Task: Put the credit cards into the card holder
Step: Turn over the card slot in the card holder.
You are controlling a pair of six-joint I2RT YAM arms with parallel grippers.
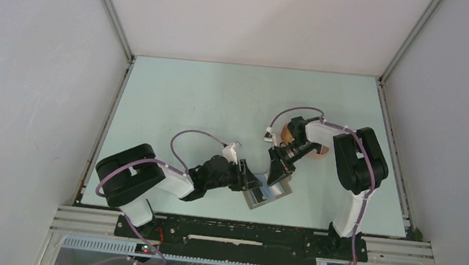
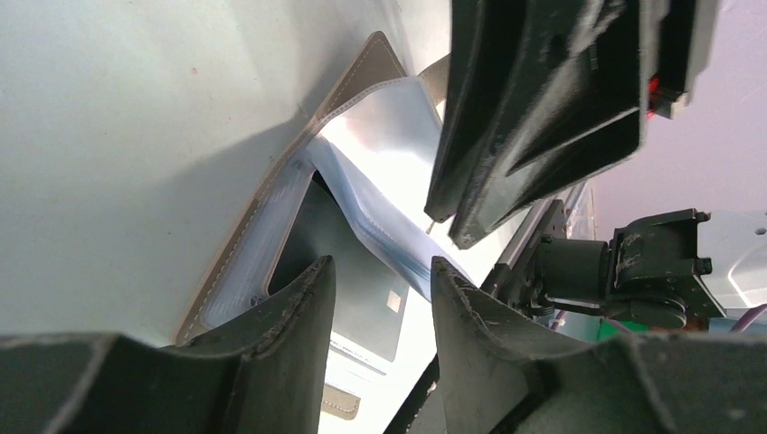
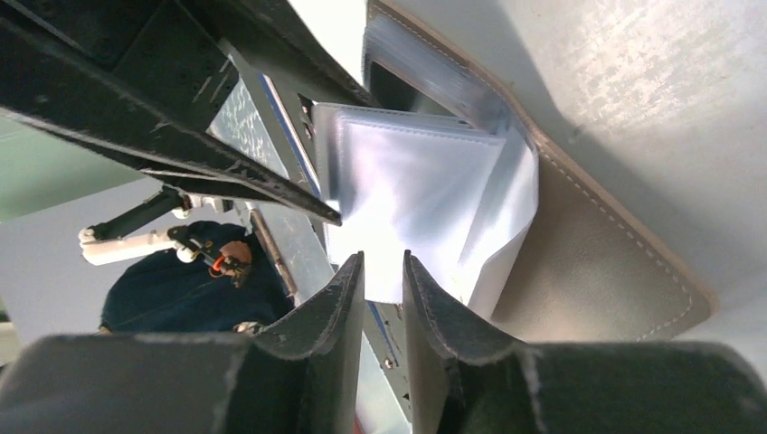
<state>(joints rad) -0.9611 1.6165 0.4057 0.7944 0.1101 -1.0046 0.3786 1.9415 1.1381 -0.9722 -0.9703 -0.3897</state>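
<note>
Left tool stands half open, its jaws astride a clear sleeve of the card holder without pinching it. The right tool shows only a narrow gap, with the sleeve's free edge just at its tips and nothing clamped that I can see. The holder lies open on the desk, close to the near edge and between the two arms. A dark card with a small pale square seems to sit inside it under the sleeve; no loose cards show from above. The step in hand looks like working the sleeves so that a pocket opens or a card seats home. To do it well, I judge that the left tool should pin the cover flat while the right moves alone, low and along the pocket's line, since the sleeves look limp and would likely buckle if pushed across. The two tools nearly touch over the holder, so any lift should go straight up before swinging aside. Open room lies to the far and left of the desk. The near edge and a peach tray just behind the right wrist are the tight sides.
</note>
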